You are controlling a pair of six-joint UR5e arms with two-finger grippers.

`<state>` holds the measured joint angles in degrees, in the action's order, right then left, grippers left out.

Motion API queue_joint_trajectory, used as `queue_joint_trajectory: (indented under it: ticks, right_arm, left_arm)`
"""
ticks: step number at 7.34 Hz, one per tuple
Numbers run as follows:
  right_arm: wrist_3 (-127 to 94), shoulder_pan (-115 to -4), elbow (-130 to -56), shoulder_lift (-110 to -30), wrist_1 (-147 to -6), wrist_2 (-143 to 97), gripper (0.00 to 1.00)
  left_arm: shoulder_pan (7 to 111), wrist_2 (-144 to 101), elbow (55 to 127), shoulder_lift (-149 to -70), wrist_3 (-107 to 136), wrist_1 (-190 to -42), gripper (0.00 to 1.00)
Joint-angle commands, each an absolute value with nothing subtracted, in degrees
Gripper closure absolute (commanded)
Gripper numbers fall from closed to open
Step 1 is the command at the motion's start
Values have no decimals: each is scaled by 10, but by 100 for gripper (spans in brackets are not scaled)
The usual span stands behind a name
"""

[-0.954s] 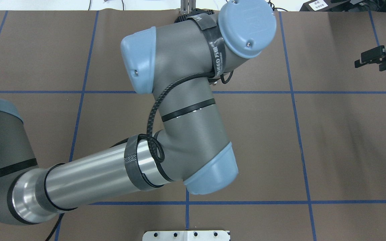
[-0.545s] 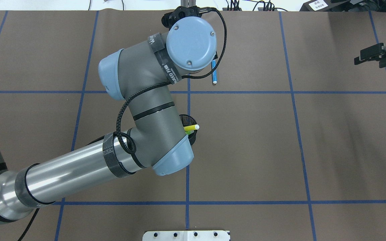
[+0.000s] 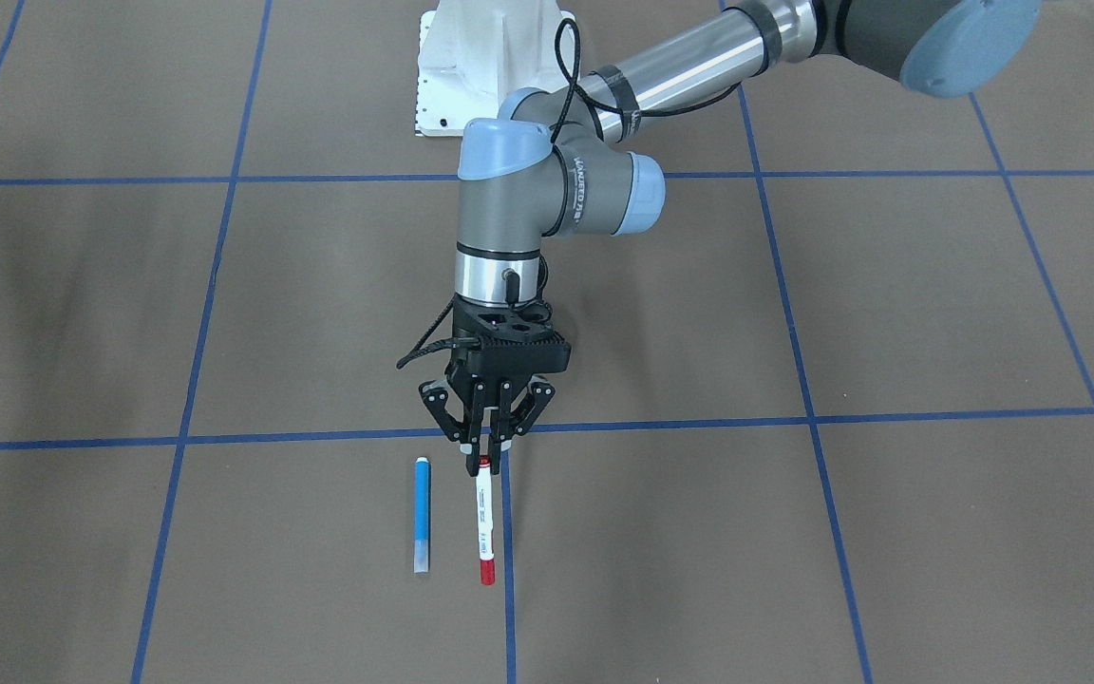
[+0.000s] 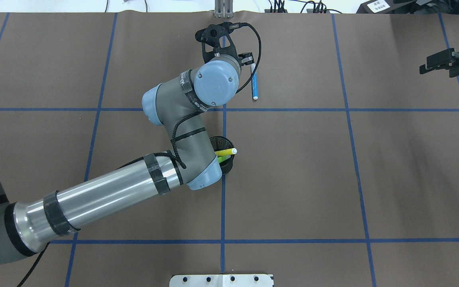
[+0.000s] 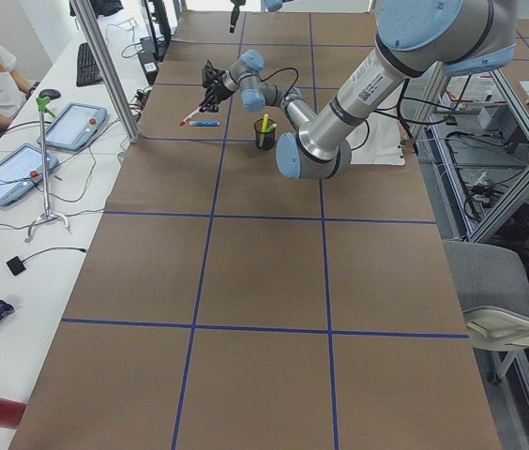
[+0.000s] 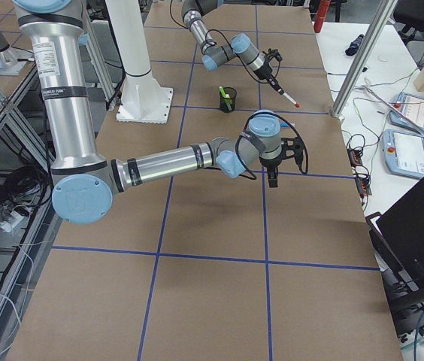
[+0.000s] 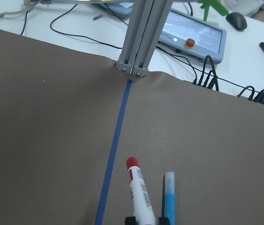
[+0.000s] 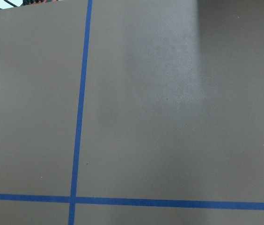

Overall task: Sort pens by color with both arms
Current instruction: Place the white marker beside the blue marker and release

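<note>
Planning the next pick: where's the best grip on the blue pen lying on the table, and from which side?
Grip the blue pen mid-barrel, coming straight down, jaws closing across its width. It lies flat on the table, so only its top and sides are reachable. The left gripper, shut on the white red-ended pen, hangs close alongside and probably needs to clear first.

Brown table [image 3: 889, 304], blue grid; blue pen [image 3: 423, 513]; white red-ended pen [image 3: 484, 521]

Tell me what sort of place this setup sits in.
Probably a robotics lab workcell: the left arm and right arm reach over a table gridded with blue tape, and a touchscreen pendant with a red stop button lies among cables on the white bench alongside.
</note>
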<state>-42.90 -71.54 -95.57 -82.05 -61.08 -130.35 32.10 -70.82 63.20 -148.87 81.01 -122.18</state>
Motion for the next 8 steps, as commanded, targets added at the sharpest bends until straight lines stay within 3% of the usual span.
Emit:
queue_joint_trajectory:
  ticks: [1, 5, 7, 8]
  right_arm:
    - [-429, -715, -957, -820, -611, -1296, 1]
    - [-429, -715, -955, -817, -611, -1291, 1]
    - [-429, -715, -955, -817, -610, -1291, 1]
    - [-429, -715, -955, -816, -611, -1291, 1]
  left_arm:
    - [318, -690, 555, -1505, 810, -1265, 100]
    - [314, -693, 544, -1509, 809, -1276, 100]
    - [313, -698, 546, -1510, 782, -1276, 1]
    - [311, -698, 548, -1513, 774, -1275, 0]
